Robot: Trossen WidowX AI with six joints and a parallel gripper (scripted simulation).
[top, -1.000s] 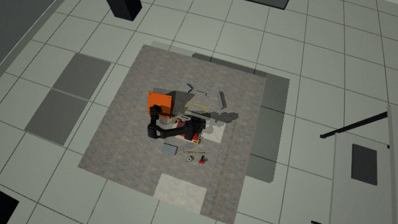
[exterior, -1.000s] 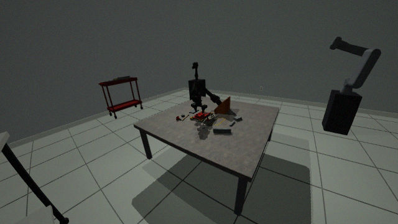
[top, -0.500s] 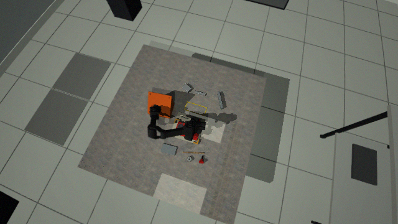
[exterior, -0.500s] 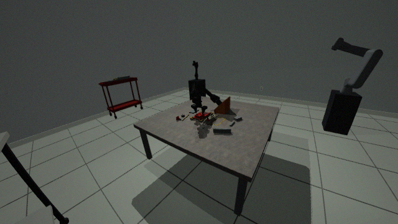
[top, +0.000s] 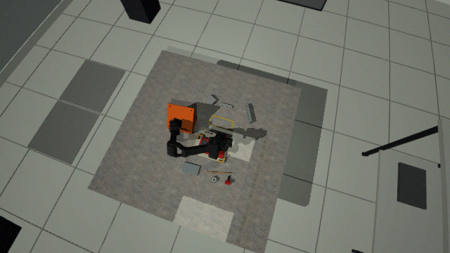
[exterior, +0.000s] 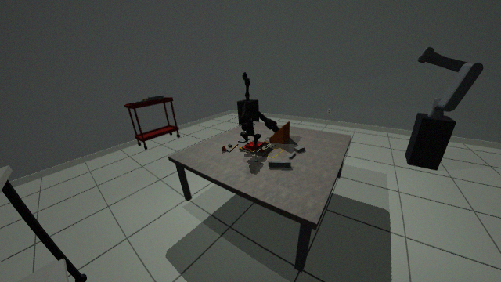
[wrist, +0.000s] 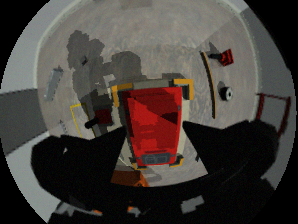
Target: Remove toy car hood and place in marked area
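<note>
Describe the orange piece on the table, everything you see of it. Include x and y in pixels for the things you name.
The orange piece (top: 176,112) (exterior: 282,134) (wrist: 127,177) looks like matte plastic or painted metal, with a squarish face, small dark spots near two corners and, from the exterior, a triangular side. It stands on the table (top: 148,91) (exterior: 313,164) (wrist: 150,20), casting a shadow. Part of the arm (top: 200,150) (exterior: 269,122) (wrist: 240,155) covers one edge from above; whether they touch I cannot tell.
</note>
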